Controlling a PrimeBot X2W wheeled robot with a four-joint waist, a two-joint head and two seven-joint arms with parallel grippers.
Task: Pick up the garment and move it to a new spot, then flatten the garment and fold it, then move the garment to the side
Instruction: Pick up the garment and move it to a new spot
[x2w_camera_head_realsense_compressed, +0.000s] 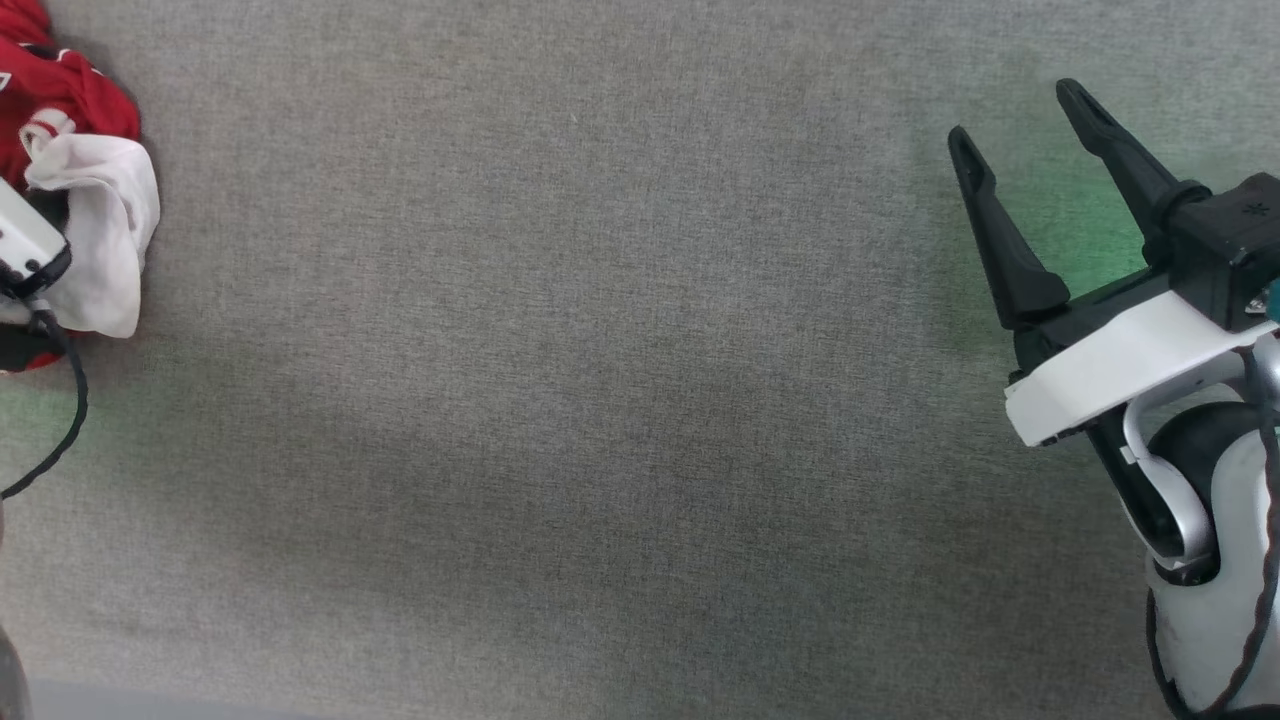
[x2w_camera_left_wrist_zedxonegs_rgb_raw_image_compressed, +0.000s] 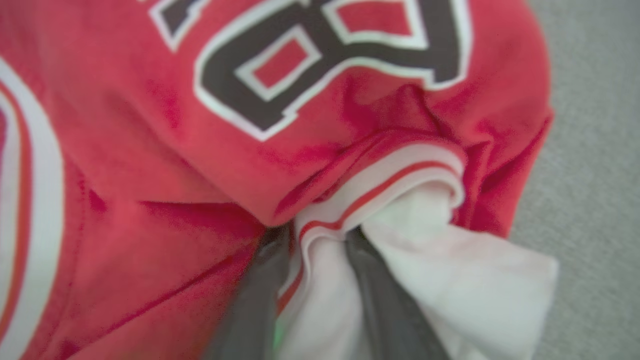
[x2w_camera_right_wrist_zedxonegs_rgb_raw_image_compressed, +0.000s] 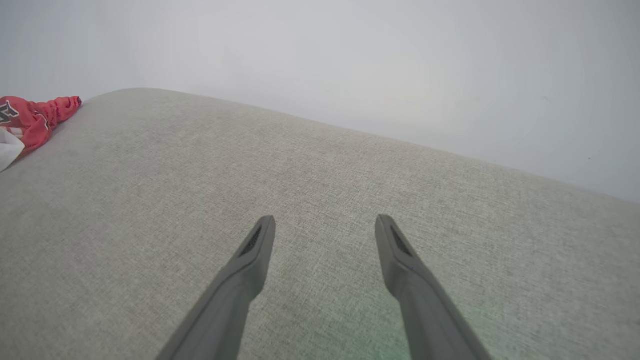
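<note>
The garment (x2w_camera_head_realsense_compressed: 85, 100) lies bunched at the far left edge of the head view, red with a white sleeve (x2w_camera_head_realsense_compressed: 105, 225) draped over it. Up close, the garment (x2w_camera_left_wrist_zedxonegs_rgb_raw_image_compressed: 150, 150) shows a black, white-outlined number and a striped sleeve cuff (x2w_camera_left_wrist_zedxonegs_rgb_raw_image_compressed: 390, 180). My left gripper (x2w_camera_left_wrist_zedxonegs_rgb_raw_image_compressed: 317, 240) is closing on that cuff, with cloth between both fingers. The white end of the left wrist (x2w_camera_head_realsense_compressed: 22, 240) pokes in beside the pile. My right gripper (x2w_camera_head_realsense_compressed: 1015, 112) hovers open at the right over bare cloth, far from the garment (x2w_camera_right_wrist_zedxonegs_rgb_raw_image_compressed: 30, 117), fingers wide apart (x2w_camera_right_wrist_zedxonegs_rgb_raw_image_compressed: 325, 220).
A grey woven surface (x2w_camera_head_realsense_compressed: 600, 380) spreads under everything. Its far edge (x2w_camera_right_wrist_zedxonegs_rgb_raw_image_compressed: 350, 130) meets a pale wall. A black cable (x2w_camera_head_realsense_compressed: 72, 420) hangs from the left wrist at the left edge.
</note>
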